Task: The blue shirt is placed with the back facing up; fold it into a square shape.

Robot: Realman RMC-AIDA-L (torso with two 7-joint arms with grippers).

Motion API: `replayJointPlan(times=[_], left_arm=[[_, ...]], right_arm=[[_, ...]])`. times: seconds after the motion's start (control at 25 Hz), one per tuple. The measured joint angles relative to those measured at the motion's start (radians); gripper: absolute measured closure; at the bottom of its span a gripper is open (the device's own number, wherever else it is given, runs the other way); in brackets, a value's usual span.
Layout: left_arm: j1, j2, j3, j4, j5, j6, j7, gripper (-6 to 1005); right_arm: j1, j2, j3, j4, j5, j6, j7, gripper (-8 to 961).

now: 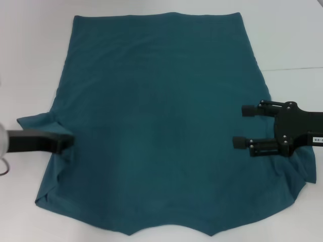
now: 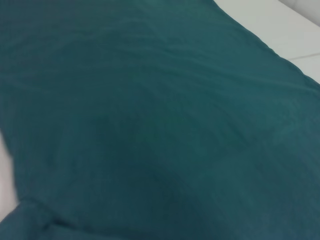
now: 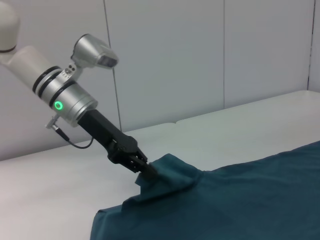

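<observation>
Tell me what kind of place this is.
Probably a robotics lab or test room. A plain white table holds only the blue shirt, plain white wall panels stand behind it, and two robot arms work the cloth: the left gripper pinching its sleeve, the right gripper open above it.

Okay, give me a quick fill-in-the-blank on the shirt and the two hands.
1. The shirt lies spread on a ____ table.
2. The left hand is ____ on the shirt's edge.
3. The right hand hovers with its fingers ____.
4. The shirt's colour is ____.

Missing: white; shut; open; teal-blue
</observation>
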Motion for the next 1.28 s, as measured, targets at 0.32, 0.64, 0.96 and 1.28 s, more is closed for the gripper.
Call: replayJointPlan(times=[0.32,0.64,0.96,1.28], left_arm=[[-0.047,-0.002,0.205,-0.014,0.054,-0.089,-0.079,944],[-0.047,-0.006,0.414,-0.020,0.104,-0.165,-0.084,919],[-0.044,-0.006,0.410,0.013,0.095,-0.174,-0.139,724],[-0.056,0.006,0.224,0.047,0.109,-0.146,-0.311,506]], right_arm=[[0.007,0.002,-0.002,0.005,0.014,0.016,-0.022,32],[0.010,0.002,-0.010,0.008,0.018,0.044,-0.022,32],[0.012,0.003,-0.011,0.008,0.024,0.055,-0.022,33],[0.011,0.004,-0.010,0.008,0.024,0.054,-0.022,33]])
